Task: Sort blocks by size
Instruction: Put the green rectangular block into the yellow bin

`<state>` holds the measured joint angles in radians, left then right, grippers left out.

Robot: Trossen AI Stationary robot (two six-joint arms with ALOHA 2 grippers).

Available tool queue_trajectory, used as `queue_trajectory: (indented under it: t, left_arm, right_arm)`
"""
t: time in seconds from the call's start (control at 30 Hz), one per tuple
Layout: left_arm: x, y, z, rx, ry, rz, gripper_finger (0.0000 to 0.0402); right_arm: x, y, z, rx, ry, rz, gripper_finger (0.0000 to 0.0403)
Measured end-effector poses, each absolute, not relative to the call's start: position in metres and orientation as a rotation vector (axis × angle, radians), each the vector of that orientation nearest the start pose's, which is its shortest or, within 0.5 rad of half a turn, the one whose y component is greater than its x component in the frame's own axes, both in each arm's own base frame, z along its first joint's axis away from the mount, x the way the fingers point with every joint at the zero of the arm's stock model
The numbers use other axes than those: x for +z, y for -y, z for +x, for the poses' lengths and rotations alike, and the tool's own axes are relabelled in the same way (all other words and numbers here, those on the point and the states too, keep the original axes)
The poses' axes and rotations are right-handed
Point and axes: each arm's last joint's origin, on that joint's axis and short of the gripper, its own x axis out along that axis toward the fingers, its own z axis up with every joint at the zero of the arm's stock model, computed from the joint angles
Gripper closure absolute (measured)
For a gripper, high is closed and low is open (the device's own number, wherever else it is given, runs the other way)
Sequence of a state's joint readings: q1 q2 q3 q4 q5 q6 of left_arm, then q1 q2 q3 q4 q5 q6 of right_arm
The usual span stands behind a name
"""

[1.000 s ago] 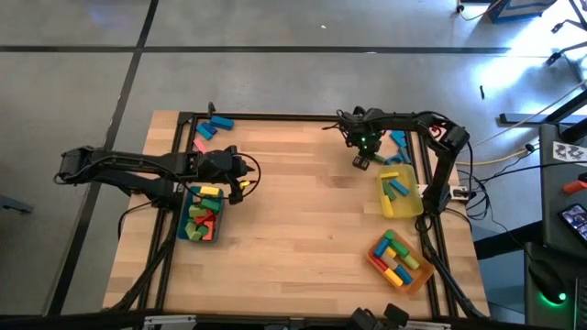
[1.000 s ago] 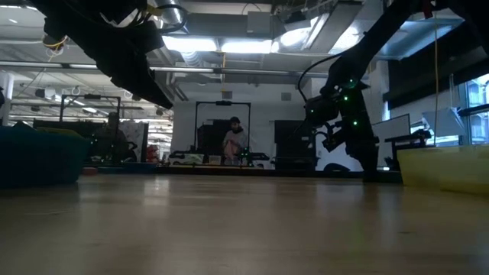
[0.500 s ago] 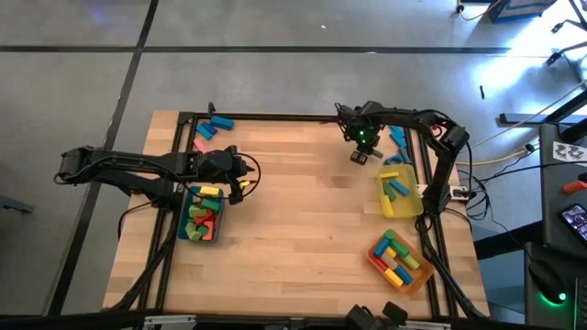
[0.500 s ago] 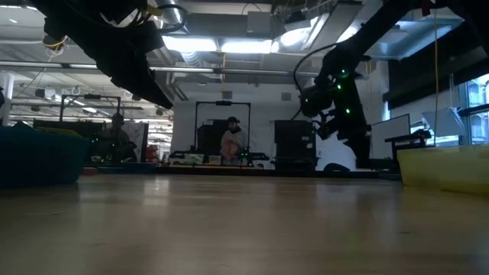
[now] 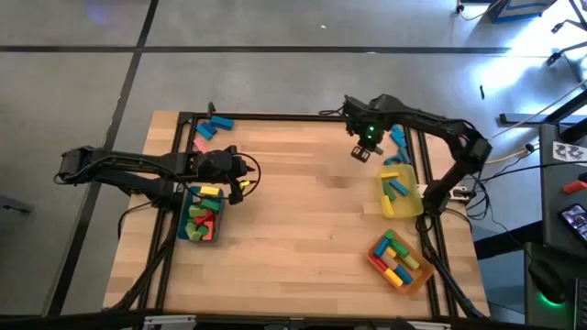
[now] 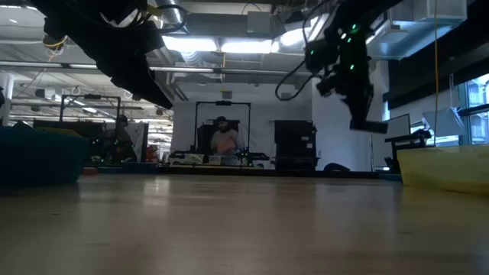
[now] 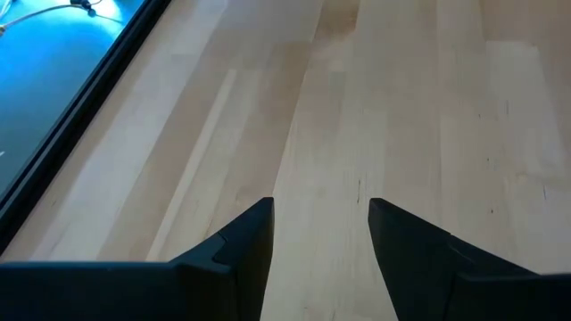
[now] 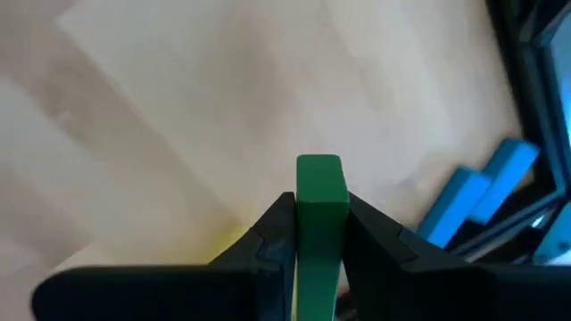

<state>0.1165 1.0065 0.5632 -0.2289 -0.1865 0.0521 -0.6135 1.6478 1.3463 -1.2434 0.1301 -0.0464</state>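
The right gripper (image 8: 319,234) was clamped on a green block (image 8: 320,209), holding it narrow-side between the two fingers above the bench near its far edge, toward the far right corner. Seen from above, it hung just off the far end of the yellow tray (image 5: 401,192), which lay along the right edge with a few blocks already in it. Two blue blocks (image 8: 482,192) lay on the bench close by, beside the frame rail.

The likeliest trouble was the grip itself: the block lay crosswise in the fingers, so a quick swing toward a tray could lever it loose and let it fall onto bare wood. A release too high over the tray might also bounce it out (the trays look shallow). Which tray suited its size could not be judged from here; the orange tray (image 5: 400,258) near the near right corner was the other candidate on that side, and a wrong pick would spoil the sort.

The left gripper (image 7: 319,234) waited with its jaws apart and nothing between them, over bare bench just right of the teal tray (image 5: 204,216) by the left edge, well clear of the other arm.
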Motion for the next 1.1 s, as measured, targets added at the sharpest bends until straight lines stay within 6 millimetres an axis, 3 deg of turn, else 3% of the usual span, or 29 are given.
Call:
queue_trajectory:
  t: [0.2, 0.43, 0.57, 0.9, 1.1]
  left_arm:
    - [0.216, -0.029, 0.199, 0.274, -0.683, 0.073, 0.0233]
    - [0.216, -0.029, 0.199, 0.274, -0.682, 0.073, 0.0233]
    - [0.216, -0.029, 0.199, 0.275, -0.682, 0.069, 0.0233]
    - [0.216, -0.029, 0.199, 0.274, -0.681, 0.074, 0.0233]
    - [0.216, -0.029, 0.199, 0.274, -0.677, 0.074, 0.0233]
  right_arm:
    - [0.28, 0.143, 0.227, -0.539, -1.505, 0.459, 0.0329]
    - [0.293, 0.116, 0.219, -0.585, -1.494, 0.501, 0.0329]
    - [0.279, 0.104, 0.208, -0.613, -1.533, 0.524, 0.0328]
    - [0.219, 0.084, 0.171, -0.642, -1.597, 0.607, 0.0328]
    - [0.204, 0.083, 0.166, -0.712, -1.619, 0.618, 0.0322]
